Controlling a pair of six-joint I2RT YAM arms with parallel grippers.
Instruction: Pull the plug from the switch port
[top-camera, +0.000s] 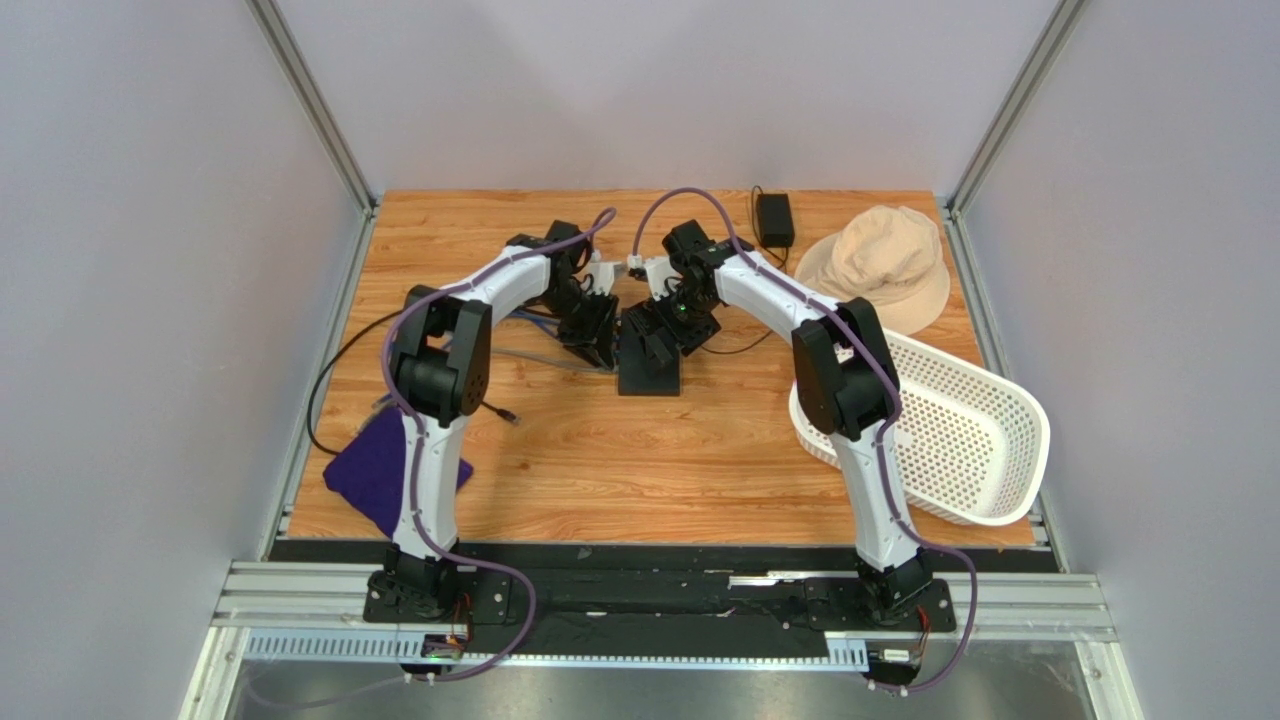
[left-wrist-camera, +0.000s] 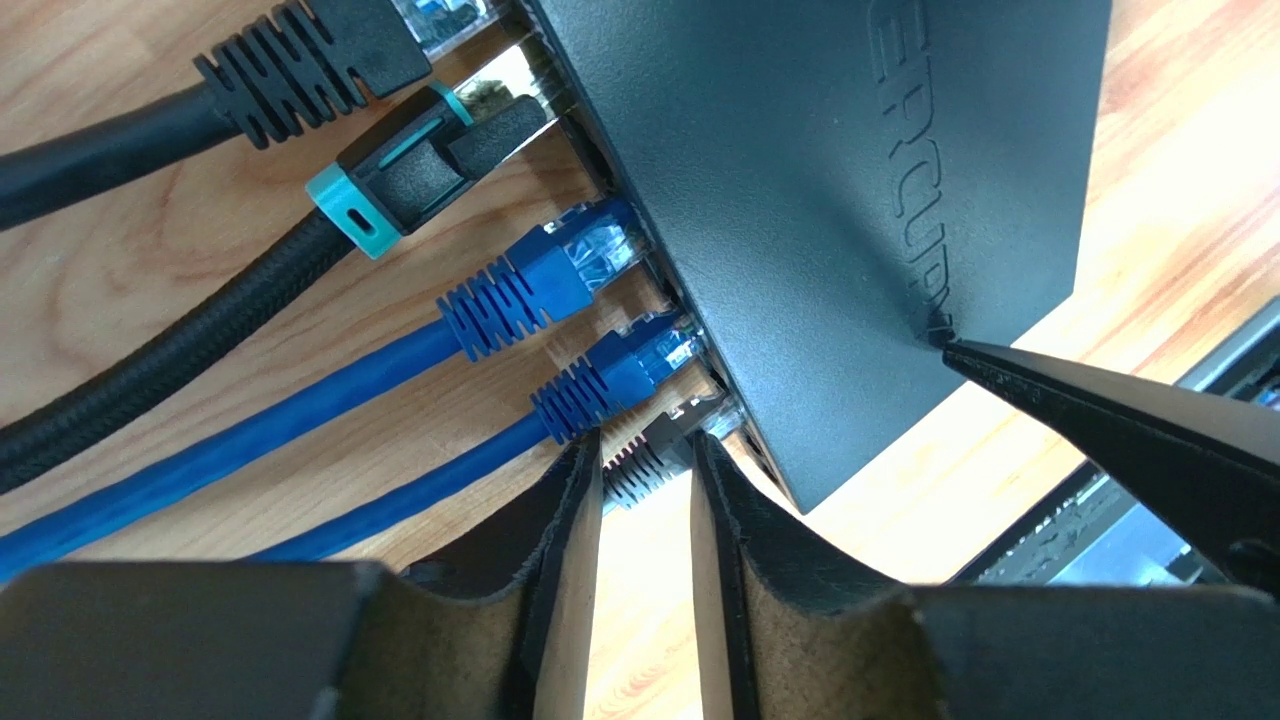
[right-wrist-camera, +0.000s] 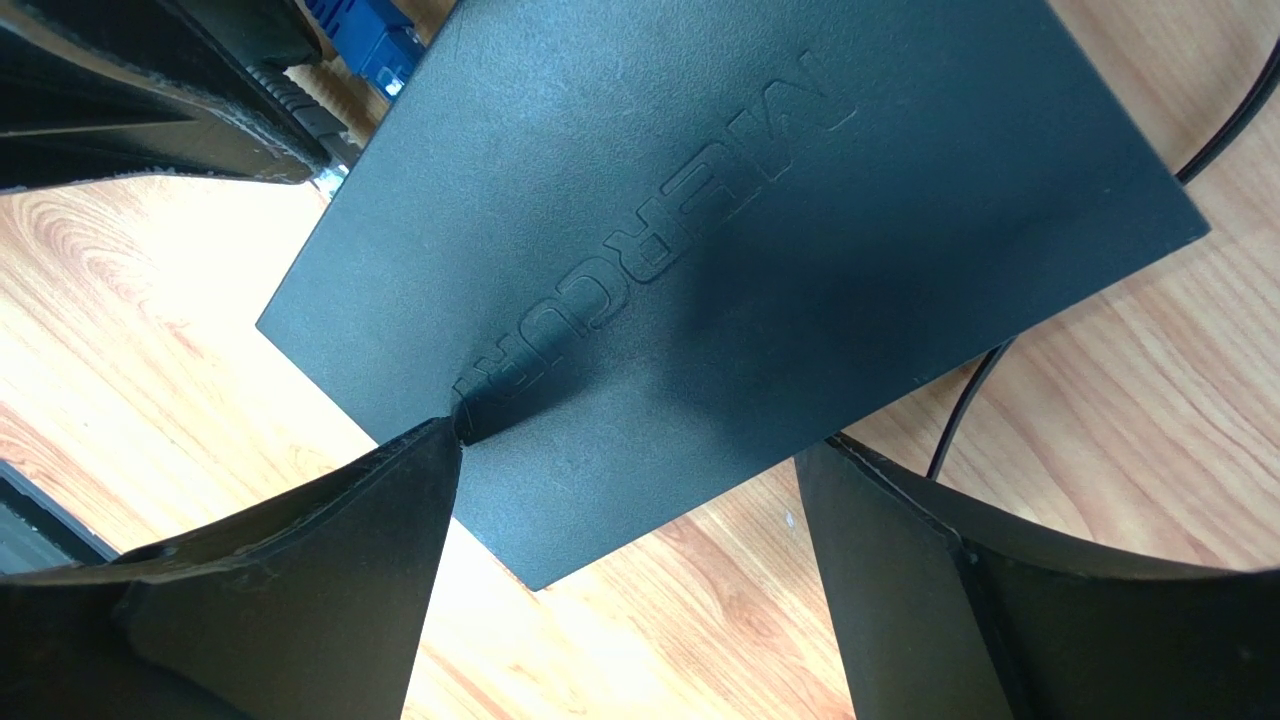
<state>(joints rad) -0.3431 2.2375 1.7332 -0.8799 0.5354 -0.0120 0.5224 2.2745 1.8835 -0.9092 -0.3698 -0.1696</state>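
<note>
The switch is a flat matte-black box at mid-table; it also shows in the left wrist view and the right wrist view. Several cables sit in its socket row: a black one, a braided one with a teal collar and two blue ones. My left gripper is shut on a small black plug at the row's end, a finger on each side. My right gripper is open over the switch, its left fingertip resting on the lid.
A small black power adapter lies at the back. A beige hat and a white perforated basket are on the right. A purple cloth lies at the front left. Cables trail left from the switch.
</note>
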